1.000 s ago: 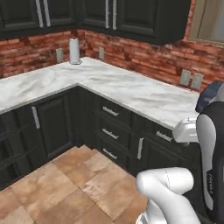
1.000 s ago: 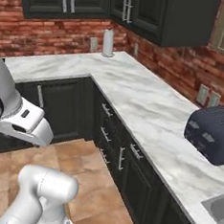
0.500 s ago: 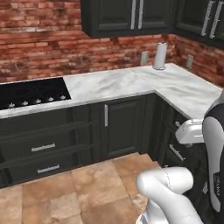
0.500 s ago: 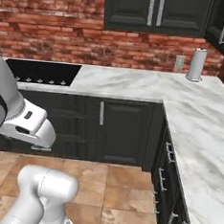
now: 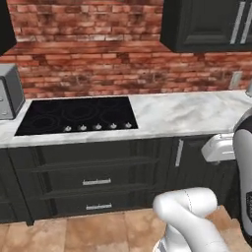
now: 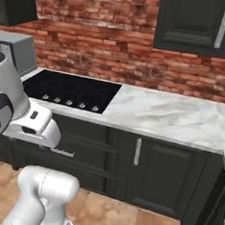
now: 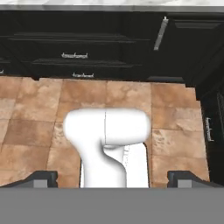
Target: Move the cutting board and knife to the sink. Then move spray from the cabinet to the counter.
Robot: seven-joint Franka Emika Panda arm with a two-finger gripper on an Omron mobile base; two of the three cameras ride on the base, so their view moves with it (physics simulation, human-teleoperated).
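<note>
A: As seen from the left base view: black cooktop [image 5: 74, 115] sunk into the white marble worktop [image 5: 187, 110], bare marble running off to the right of it. Red brick wall [image 5: 98, 54] behind.

B: Noted. Above and below?

A: Panelled wall cabinet [image 5: 206, 24] with silver handles at upper right, over the marble. Grey appliance [image 5: 7, 91] at the far left edge, just beside the cooktop. Dark drawers [image 5: 96, 182] under the cooktop, tiled floor [image 5: 98, 231] in front.

B: Right base view next.

A: Same stretch from the other side. Cooktop [image 6: 68, 91] left of centre, worktop [image 6: 167, 114] spreading right toward the corner. Grey appliance [image 6: 18, 50] at upper left, panelled wall cabinet [image 6: 199, 23] at upper right. Cupboard door [image 6: 162, 172] with an upright silver handle below the marble.

B: Hand view?

A: Pointed low at the base units. Drawers [image 7: 74, 54] across the top, brown floor [image 7: 109, 96] tiles beneath, thin pale strip of worktop edge [image 7: 131, 3] along the very top.

B: Gripper?

A: Gripper [image 7: 113, 178] spread wide, fingertips [image 7: 43, 177] far apart at the two bottom corners. Nothing clasped. Well apart from the worktop, at about worktop height.
</note>
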